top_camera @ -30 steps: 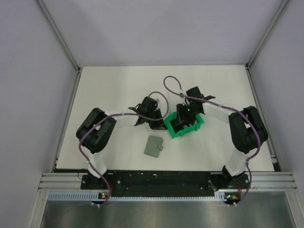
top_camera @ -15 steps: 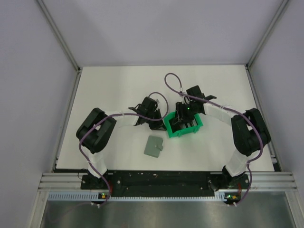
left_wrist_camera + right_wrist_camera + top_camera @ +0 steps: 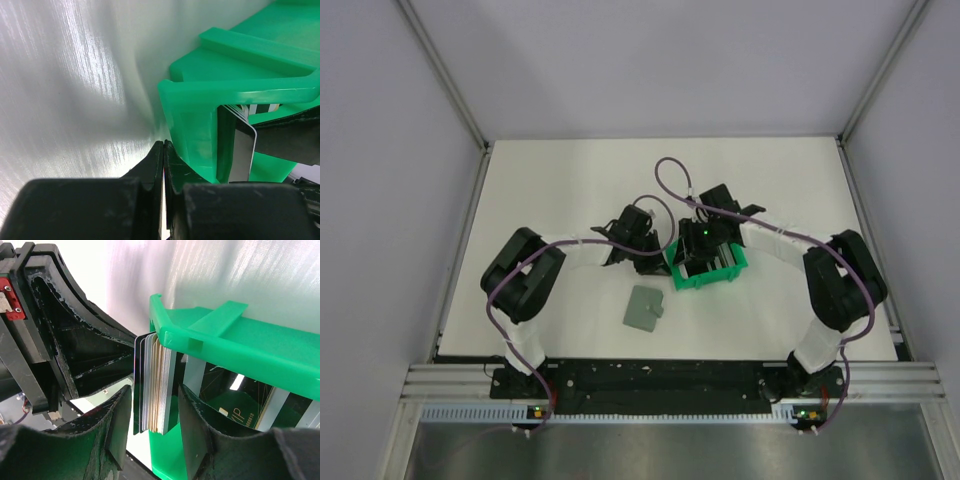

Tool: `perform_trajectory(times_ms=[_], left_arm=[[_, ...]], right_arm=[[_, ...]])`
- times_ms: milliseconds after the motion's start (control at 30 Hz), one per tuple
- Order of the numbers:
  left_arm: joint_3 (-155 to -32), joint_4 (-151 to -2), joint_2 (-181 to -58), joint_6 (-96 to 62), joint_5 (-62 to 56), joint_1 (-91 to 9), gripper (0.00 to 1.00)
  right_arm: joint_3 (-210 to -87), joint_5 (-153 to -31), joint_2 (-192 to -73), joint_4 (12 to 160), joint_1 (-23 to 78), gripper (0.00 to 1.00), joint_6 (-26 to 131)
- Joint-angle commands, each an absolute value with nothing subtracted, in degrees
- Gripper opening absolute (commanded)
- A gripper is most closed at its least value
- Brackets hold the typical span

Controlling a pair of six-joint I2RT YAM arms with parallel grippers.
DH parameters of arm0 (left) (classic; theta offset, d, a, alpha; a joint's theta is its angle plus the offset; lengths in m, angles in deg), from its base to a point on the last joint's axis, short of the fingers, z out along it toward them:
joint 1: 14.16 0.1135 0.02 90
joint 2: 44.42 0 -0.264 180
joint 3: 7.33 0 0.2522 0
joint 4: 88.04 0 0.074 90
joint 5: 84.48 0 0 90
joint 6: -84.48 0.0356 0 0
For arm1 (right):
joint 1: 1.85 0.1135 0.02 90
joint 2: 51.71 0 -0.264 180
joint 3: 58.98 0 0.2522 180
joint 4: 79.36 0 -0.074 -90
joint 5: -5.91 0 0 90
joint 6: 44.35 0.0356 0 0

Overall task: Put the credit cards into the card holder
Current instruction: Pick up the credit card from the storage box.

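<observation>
Credit cards (image 3: 152, 385) stand in one tight stack at the corner of the single green bin (image 3: 705, 283); their edges are too fine to count. The right gripper (image 3: 154, 402) brackets the stack, fingers narrowly parted. The left gripper (image 3: 164, 150) is pinched closed beside the bin. One card holder (image 3: 643, 308) lies on the table (image 3: 550, 180), apart.

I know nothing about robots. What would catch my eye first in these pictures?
The bright green bin near the table's middle stands out, with the right gripper reaching into it and the left gripper, closed, right beside its corner. Close up, the right gripper's fingers flank a stack of credit cards. The grey-green card holder lies flat nearer the arm bases.
</observation>
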State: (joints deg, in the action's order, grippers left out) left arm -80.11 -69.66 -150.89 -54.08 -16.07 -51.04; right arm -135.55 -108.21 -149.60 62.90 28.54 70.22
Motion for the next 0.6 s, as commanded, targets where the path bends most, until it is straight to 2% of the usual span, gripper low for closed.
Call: perform_trajectory(times_ms=[0, 100, 367, 567], left_arm=[[-79.36, -73.75, -148.83, -55.44, -16.81, -51.6, 0.01], [-78.83, -73.75, -148.13, -55.36, -16.81, -51.6, 0.01], [-78.3, -73.58, -145.93, -54.31, -16.37, -51.51, 0.03], [-78.48, -73.4, -146.02, -54.13, -16.37, -51.51, 0.04]], right_arm=[[-137.96, -105.72, -147.08, 64.91, 29.96, 0.42, 71.66], [-137.52, -102.73, -145.15, 64.82, 29.96, 0.43, 71.05], [-137.78, -99.65, -141.88, 65.0, 29.88, 0.56, 70.61], [-136.9, -100.44, -144.34, 65.61, 29.61, 0.56, 72.27]])
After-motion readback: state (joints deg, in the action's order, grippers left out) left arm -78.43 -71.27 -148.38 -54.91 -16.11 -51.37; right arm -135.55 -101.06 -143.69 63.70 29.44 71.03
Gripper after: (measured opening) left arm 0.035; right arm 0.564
